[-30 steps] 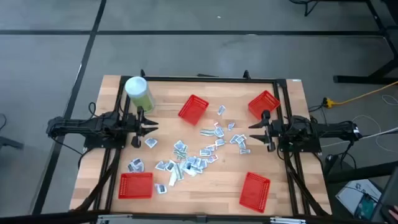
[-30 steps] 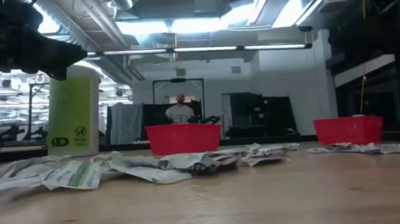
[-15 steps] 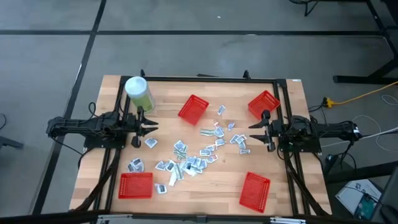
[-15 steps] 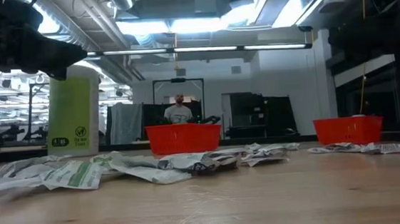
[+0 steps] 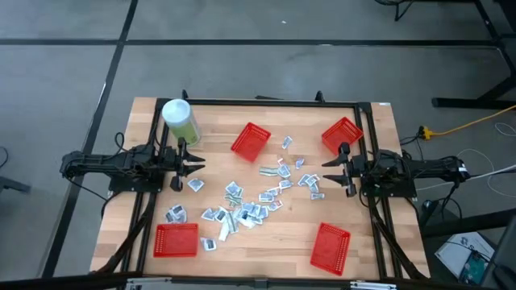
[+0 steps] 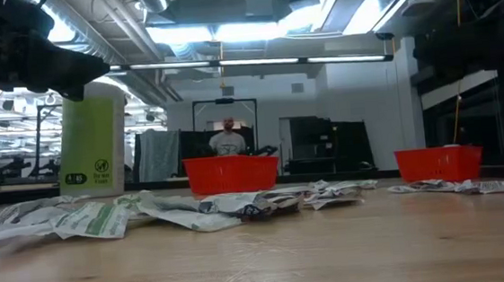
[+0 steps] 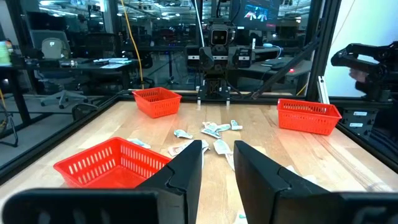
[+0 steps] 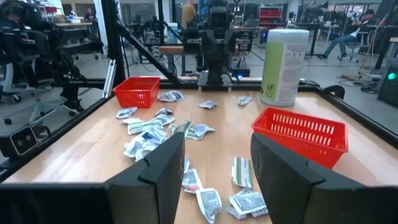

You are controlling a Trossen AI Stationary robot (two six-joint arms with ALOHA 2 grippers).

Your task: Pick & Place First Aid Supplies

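I see my left arm stretched flat in from nine o'clock, its left gripper (image 5: 196, 163) hovering low at the table (image 5: 282, 235) edge, fingers parted and holding nothing; my right arm mirrors it from three o'clock, the right gripper (image 5: 329, 171) partly open and empty. Between them, the packets (image 5: 246, 201) lie scattered in a loose band across the table's middle; flat, crinkled, white-grey wrappers, some marked green or blue. The tabletop is pale wood grain; four red mesh baskets (image 5: 250, 141) sit around it; a smooth pale-green canister (image 5: 180, 121) with a white lid stands upright at ten o'clock.
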